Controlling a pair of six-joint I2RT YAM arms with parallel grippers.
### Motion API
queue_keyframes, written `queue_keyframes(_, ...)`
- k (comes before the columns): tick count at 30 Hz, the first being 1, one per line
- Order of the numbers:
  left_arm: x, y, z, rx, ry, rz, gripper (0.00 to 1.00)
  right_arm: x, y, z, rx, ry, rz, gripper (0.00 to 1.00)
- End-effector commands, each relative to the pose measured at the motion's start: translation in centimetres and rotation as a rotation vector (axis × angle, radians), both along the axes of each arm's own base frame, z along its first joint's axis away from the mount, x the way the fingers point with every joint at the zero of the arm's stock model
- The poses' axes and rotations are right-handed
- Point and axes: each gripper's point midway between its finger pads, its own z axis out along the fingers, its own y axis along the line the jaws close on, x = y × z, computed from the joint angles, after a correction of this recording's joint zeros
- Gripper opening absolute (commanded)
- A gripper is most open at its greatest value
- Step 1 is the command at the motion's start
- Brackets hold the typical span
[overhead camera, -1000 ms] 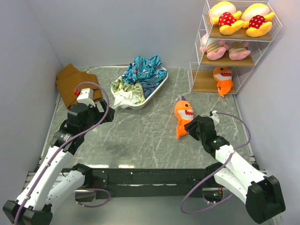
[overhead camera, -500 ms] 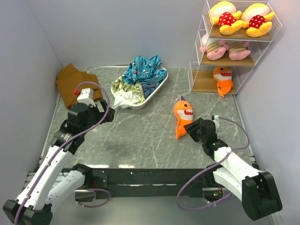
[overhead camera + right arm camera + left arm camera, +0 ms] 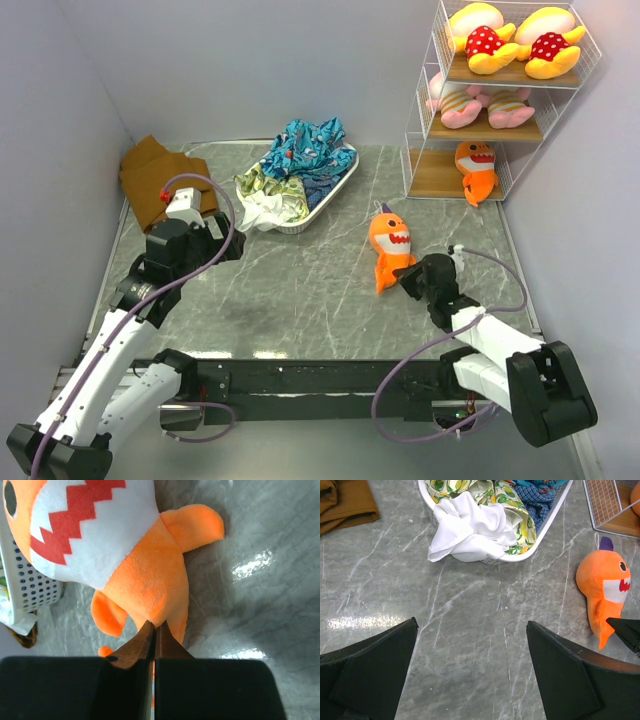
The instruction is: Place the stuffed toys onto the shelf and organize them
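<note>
An orange shark toy (image 3: 390, 240) (image 3: 605, 590) lies on the grey marble table, head away from the arms. My right gripper (image 3: 407, 281) (image 3: 155, 625) is shut on the tail end of this shark (image 3: 135, 570), with orange plush pinched between the closed jaws. My left gripper (image 3: 222, 240) (image 3: 472, 622) hangs open over bare table, holding nothing. The white wire shelf (image 3: 428, 176) stands at the back right. Two yellow toys (image 3: 485, 40) sit on its top board, two pink toys (image 3: 462, 106) on the middle board, and another orange shark (image 3: 476, 170) on the bottom board.
A white oval tray (image 3: 341, 184) (image 3: 540, 550) holds a heap of patterned cloth (image 3: 305, 150) with a white cloth (image 3: 470, 530) on its near end. A brown folded cloth (image 3: 155, 175) (image 3: 345, 502) lies at the back left. Grey walls close in the table on both sides.
My right gripper has slid in toward the shark's tail and closed on it, nudging the shark slightly. The left arm has not moved.
</note>
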Motion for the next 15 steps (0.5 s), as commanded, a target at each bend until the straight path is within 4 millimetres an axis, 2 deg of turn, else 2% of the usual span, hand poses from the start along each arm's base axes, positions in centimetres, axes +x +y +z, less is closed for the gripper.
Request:
queue_keyframes(1, 0.4, -0.4, 0.6, -0.005, -0.029, -0.019, 0.96, 2.0, -2.0, 3.5, -0.116, -0.094, -0.059, 0.0)
queue_keyframes(2, 0.4, -0.4, 0.4, -0.002, -0.025, -0.02, 0.96, 2.6, -2.6, 4.9, -0.149, -0.122, -0.078, 0.0)
queue_keyframes(3, 0.3, -0.4, 0.4, -0.004, -0.024, -0.021, 0.96, 2.4, -4.0, 5.5, -0.208, -0.125, -0.124, 0.0)
queue_keyframes(6, 0.4, -0.5, 0.6, -0.006, -0.028, -0.026, 0.96, 3.0, -6.3, 7.9, -0.317, -0.157, -0.177, 0.0)
queue_keyframes(8, 0.3, -0.5, 0.6, -0.007, -0.031, -0.027, 0.96, 3.4, -7.1, 9.4, -0.359, -0.18, -0.188, 0.0)
queue_keyframes(13, 0.2, -0.7, 0.5, -0.009, -0.027, -0.036, 0.96, 4.6, -9.5, 11.0, -0.461, -0.199, -0.214, 0.0)
queue_keyframes(15, 0.1, -0.7, 0.7, -0.01, -0.032, -0.038, 0.96, 5.8, -10.0, 11.6, -0.492, -0.233, -0.19, 0.0)
